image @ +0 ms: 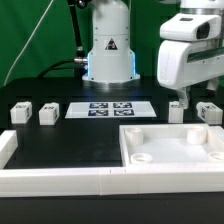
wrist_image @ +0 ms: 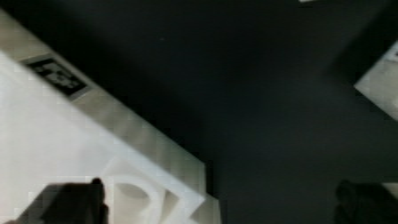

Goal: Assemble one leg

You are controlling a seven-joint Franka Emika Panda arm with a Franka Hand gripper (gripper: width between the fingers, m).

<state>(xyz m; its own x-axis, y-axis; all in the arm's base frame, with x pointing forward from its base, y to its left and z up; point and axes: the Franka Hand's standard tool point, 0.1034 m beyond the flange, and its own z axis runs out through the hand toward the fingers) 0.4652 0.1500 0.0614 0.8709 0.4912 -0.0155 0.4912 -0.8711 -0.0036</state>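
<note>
Rail (image: 60, 181) fronts black table (image: 80, 140) bearing leg (image: 47, 115); green backdrop (image: 148, 30).

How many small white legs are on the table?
4 legs: one and another on the exterior view's left of the marker board, two on its right. More may be hidden.

My base (image: 108, 40): white rounded column, centre top of exterior frame. Triangular warning sticker (image: 110, 47) on its front, dark on pale. Blue glowing ring (image: 108, 76) round its foot. Thin dark cable (image: 66, 63) at its left. My wrist housing (image: 188, 60), upper right of exterior frame: boxy white shell, grey band near top. My fingers (wrist_image: 71, 203): black, blurred in wrist view.
</note>
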